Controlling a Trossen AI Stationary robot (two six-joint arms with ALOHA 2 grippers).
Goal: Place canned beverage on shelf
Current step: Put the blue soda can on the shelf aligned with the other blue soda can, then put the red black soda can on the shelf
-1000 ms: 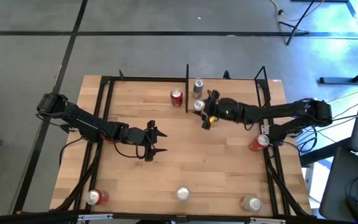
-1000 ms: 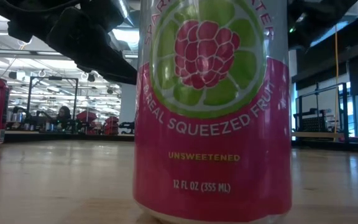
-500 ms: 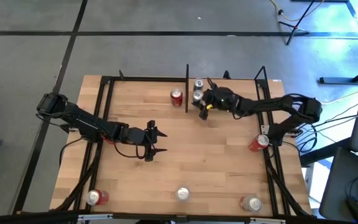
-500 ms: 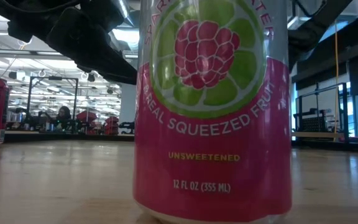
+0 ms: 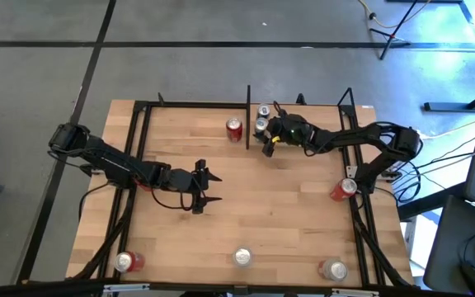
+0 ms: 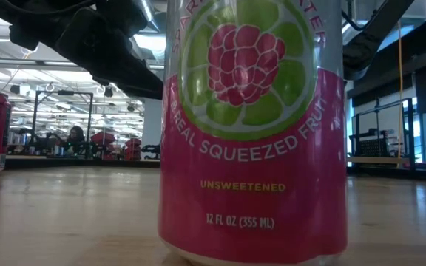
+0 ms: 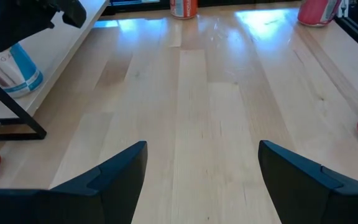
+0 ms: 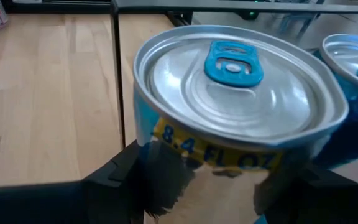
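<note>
High view: light wooden tabletop (image 5: pixel 246 206) w/ black frame on grey floor; cans along the near edge, 1 red can (image 5: pixel 234 128) at the far side. Shelf (image 5: pixel 299 124) sits at the far edge, right of a black upright bar (image 5: pixel 248 115). Right gripper (image 5: pixel 269 134) is there, jaws part open at a blue-tab can (image 8: pixel 235 112), just beside a 2nd can (image 8: pixel 353 68). Left gripper (image 5: pixel 207 188) hangs mid-table, fingers (image 7: pixel 114 174) apart, empty. Low view: pink raspberry can (image 6: pixel 254 133) up close, room behind.
</note>
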